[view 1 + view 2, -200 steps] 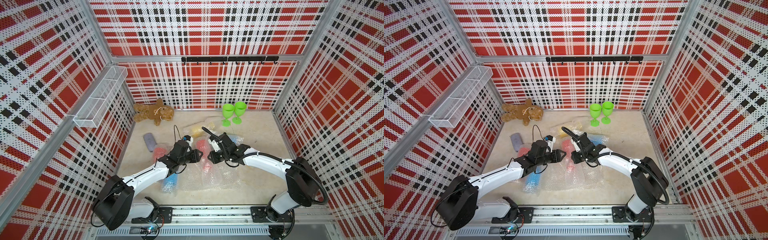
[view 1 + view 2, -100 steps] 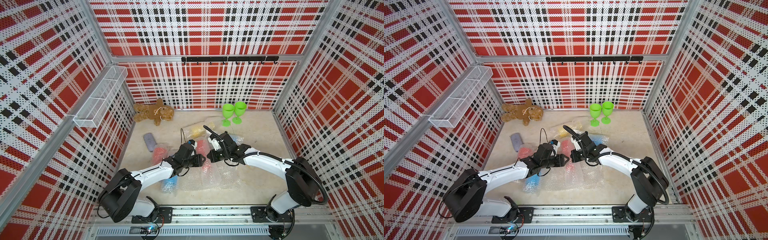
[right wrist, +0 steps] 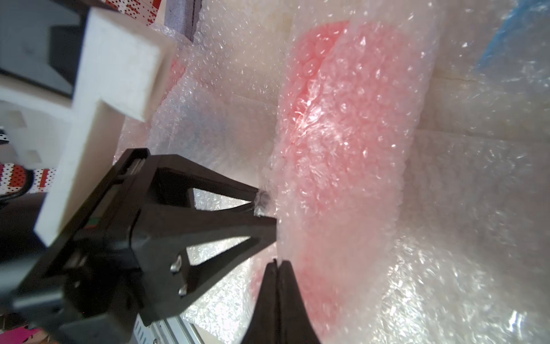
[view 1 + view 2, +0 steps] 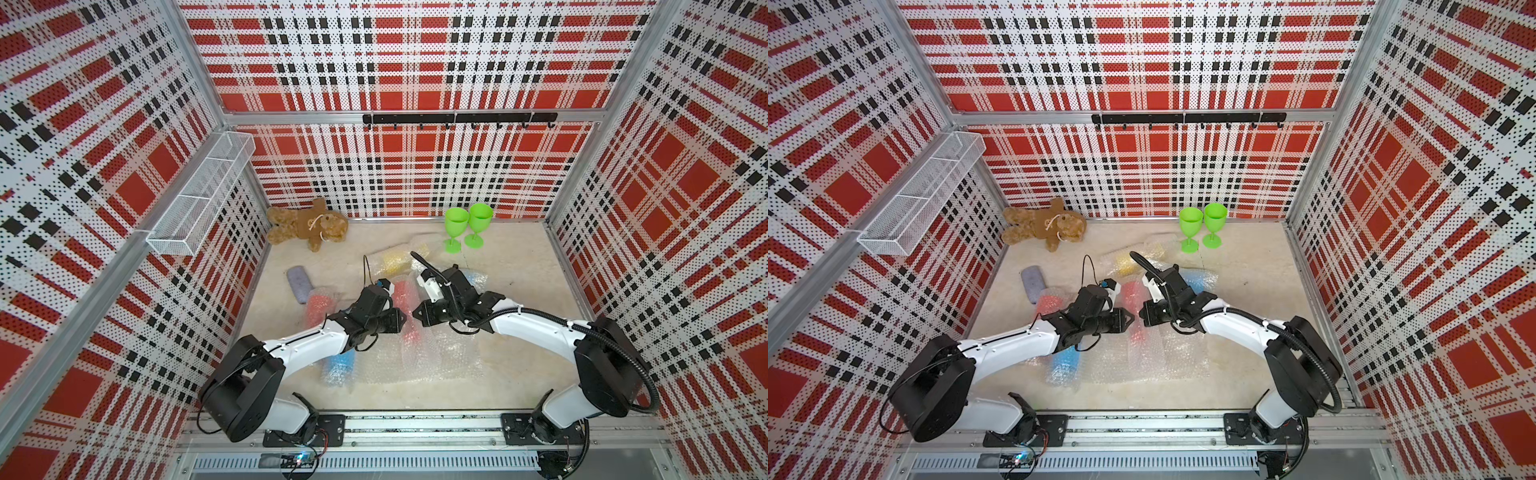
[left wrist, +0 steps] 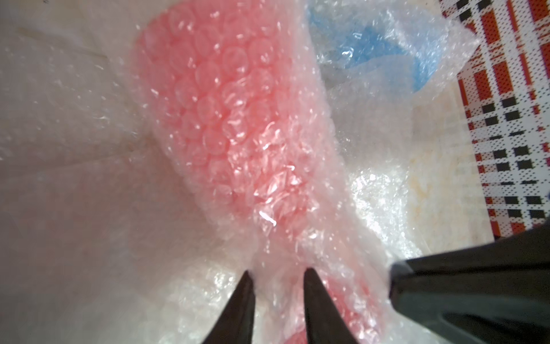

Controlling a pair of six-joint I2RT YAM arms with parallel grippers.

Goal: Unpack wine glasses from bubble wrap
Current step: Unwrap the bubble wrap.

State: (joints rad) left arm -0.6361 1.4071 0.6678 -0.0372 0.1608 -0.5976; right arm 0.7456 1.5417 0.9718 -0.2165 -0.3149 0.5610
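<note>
A red wine glass lies rolled in bubble wrap at mid-floor, between both arms. My left gripper has its fingers closed on the narrow bunched part of that roll; in a top view it comes in from the left. My right gripper is shut, with a thin edge of the same wrap pinched at its tips, and faces the left one. Two bare green wine glasses stand upright at the back right. Wrapped yellow, blue and red wine glasses lie around.
A brown teddy bear lies at the back left and a grey oblong case near the left wall. Loose flat bubble wrap sheets cover the floor in front of the grippers. A wire basket hangs on the left wall.
My left gripper has moved down onto the wrapped red glass and narrowed its jaws on it. My right gripper has closed fully and barely shifted.
</note>
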